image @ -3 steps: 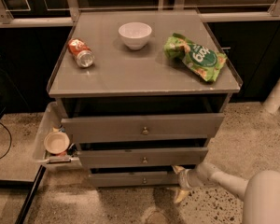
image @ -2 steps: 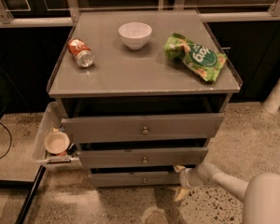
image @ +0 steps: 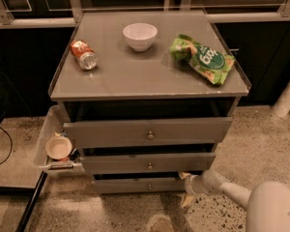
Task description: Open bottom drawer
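The bottom drawer is the lowest and narrowest of three grey fronts of the cabinet, with a small round knob at its centre. It stands out a little from the cabinet body. My gripper is low near the floor at the drawer's right end, on the white arm that comes in from the lower right. It sits right next to the drawer front's right edge.
The middle drawer and top drawer also stand slightly out. On the cabinet top lie a tipped soda can, a white bowl and a green chip bag. A clear bin with a small bowl stands on the floor at the left side.
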### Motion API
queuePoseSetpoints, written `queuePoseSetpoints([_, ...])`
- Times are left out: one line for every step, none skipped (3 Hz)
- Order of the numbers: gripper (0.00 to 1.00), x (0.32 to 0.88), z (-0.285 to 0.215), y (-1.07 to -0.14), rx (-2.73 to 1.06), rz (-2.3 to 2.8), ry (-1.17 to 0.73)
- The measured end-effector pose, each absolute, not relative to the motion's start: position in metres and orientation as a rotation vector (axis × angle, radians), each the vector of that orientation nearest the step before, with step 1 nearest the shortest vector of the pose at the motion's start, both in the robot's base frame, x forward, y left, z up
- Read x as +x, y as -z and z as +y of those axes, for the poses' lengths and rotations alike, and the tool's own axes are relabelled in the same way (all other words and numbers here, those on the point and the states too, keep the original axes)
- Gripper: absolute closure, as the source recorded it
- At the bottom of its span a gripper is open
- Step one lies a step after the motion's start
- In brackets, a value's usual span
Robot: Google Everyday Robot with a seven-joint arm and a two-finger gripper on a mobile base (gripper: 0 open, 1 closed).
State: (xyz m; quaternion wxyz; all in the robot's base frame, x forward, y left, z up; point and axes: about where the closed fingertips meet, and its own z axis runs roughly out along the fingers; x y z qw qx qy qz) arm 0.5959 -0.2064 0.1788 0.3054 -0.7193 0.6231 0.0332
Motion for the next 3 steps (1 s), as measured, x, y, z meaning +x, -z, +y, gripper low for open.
queuePoseSetpoints([0.0,0.598,-0.204,-0.166,-1.951,1.618,-0.061])
queuePoseSetpoints([0.0,0.609,-0.193,-0.158,-1.994,1.559,-0.079])
queuePoseSetpoints([0.0,0.609,-0.193,-0.158,-1.996,1.557,-0.084])
